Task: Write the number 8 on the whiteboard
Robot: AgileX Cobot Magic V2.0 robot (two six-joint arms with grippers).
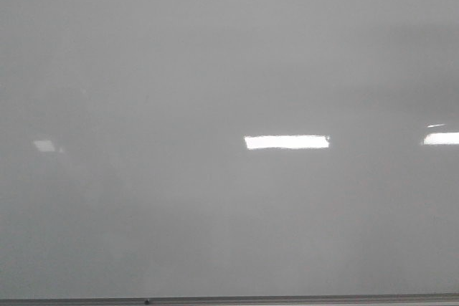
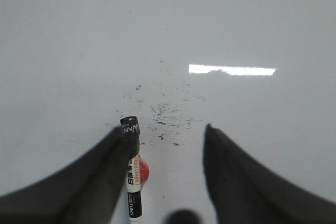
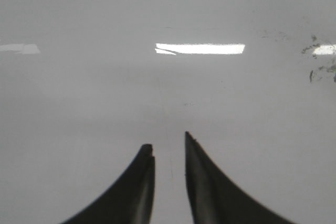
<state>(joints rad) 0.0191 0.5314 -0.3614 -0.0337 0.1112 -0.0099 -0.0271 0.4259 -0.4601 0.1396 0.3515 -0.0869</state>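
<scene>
In the left wrist view a marker (image 2: pixel 133 174) lies just inside the left gripper (image 2: pixel 168 135), against the inner face of one finger, with the other finger well apart from it across a broad gap. The jaws stand spread and pinch nothing. The marker's long axis runs roughly along the fingers, its black cap pointing away from the wrist toward the fingertips; the barrel is white with printed lettering, and a small red patch shows beside it. The fingers (image 2: pixel 236 171) are dark, matte and taper to curved points.

Just beyond the left fingertips, the whiteboard (image 2: pixel 79 35) carries a scatter of small black flecks and smudges, and farther on a bright rectangular glare patch. No drawn number 8 can be seen in any view, so the figure appears not yet written.

The right gripper (image 3: pixel 169 140) hangs over bare board, its jaws slightly apart with only a narrow slit between them, holding nothing. Dark smudges lie far off to one side.

The left arm is clearly the nearer one to the marker, so closing on the barrel looks like the next move. The front view shows only glossy pale grey surface with reflections and a thin metal edge.
</scene>
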